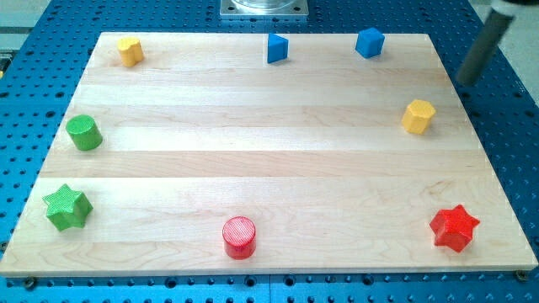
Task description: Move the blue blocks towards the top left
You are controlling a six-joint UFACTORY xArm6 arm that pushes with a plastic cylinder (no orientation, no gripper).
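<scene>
My tip (468,80) sits just off the desk's (253,160) right edge near the top right corner, over the blue base; rod looks blurred. No fingers on this rig, just the rod end, touching no block. Blue cube (369,42) at top edge, right of centre. Second blue block (277,48), wedge-like, at top edge near the middle, well apart from the cube. Yellow hexagon block (418,116) is by the right edge, nearest to my tip.
</scene>
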